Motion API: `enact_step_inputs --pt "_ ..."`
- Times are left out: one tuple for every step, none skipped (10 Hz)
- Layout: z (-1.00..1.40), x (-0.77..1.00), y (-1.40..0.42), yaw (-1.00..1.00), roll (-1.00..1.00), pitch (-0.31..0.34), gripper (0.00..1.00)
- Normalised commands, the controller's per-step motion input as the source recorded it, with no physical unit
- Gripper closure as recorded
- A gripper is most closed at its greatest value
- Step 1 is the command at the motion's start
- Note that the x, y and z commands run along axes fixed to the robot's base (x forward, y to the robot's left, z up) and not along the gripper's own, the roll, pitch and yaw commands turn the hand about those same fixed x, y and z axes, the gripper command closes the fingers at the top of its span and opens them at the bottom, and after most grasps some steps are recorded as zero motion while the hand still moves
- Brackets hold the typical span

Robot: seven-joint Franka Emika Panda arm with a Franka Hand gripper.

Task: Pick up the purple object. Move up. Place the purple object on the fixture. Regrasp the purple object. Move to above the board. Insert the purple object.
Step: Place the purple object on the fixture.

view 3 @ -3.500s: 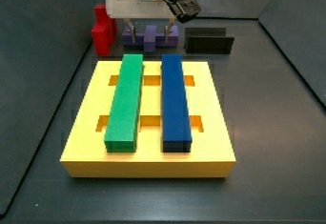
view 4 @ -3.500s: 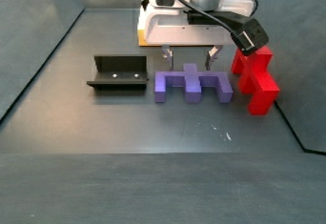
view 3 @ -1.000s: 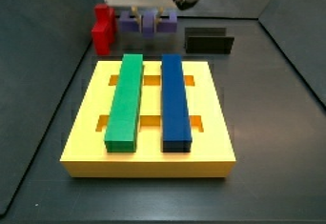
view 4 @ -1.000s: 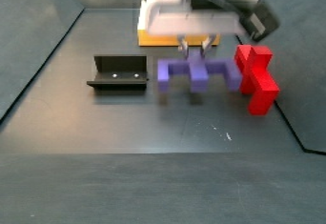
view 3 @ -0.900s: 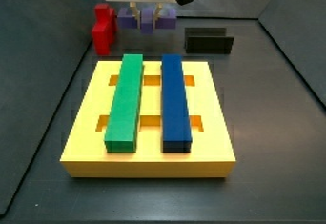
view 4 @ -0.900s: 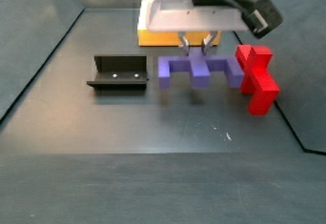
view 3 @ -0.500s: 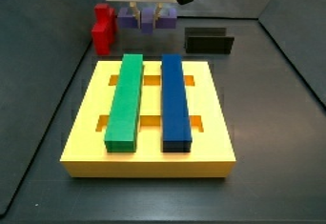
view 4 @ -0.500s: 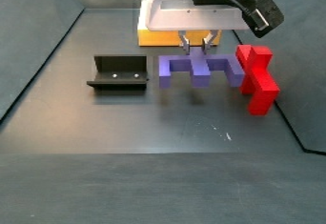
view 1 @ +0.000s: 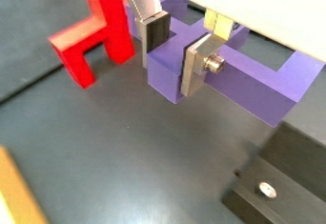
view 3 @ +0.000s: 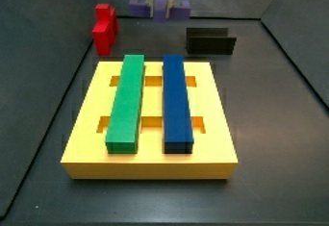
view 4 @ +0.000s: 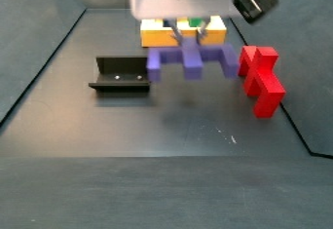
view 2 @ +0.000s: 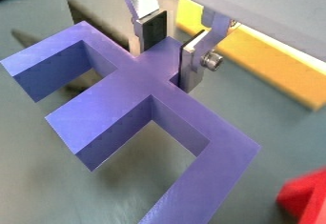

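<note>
The end effector (view 2: 170,49) is clamped on the purple object's (view 2: 128,99) central stub, held above the bench: the move-up step. Next, I judge, it must carry it sideways over the fixture (view 4: 120,75) and lower it in.

From where I stand, nothing can be read anywhere: no letters, numbers, brand marks or signs. The end effector (view 2: 170,51), clamped on the central stub of the purple object (view 2: 128,113), carries no marking on its silver plates. The board (view 3: 152,143) is plain yellow and the fixture (view 4: 121,75) plain black, without any label.
</note>
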Motion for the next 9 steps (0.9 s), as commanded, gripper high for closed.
enact_step_inputs --pt "0.46 0.85 0.0 -0.15 -0.8 0.24 1.0" --pt "0.31 0.86 0.0 -0.15 -0.86 0.143 1.0" --pt "0.23 0.77 0.0 -0.15 -0.98 0.0 1.0" --pt "0.19 0.82 0.0 -0.15 -0.96 0.0 1.0" --pt "0.23 0.78 0.0 -0.15 -0.99 0.0 1.0" --pt "0.19 0.84 0.0 -0.13 -0.95 0.014 1.0" --pt "0.2 0.82 0.0 -0.11 -0.95 0.0 1.0" --pt "0.14 0.85 0.0 -0.1 -0.91 0.014 1.0" --pt "0.11 0.85 0.0 -0.1 -0.91 0.009 1.0"
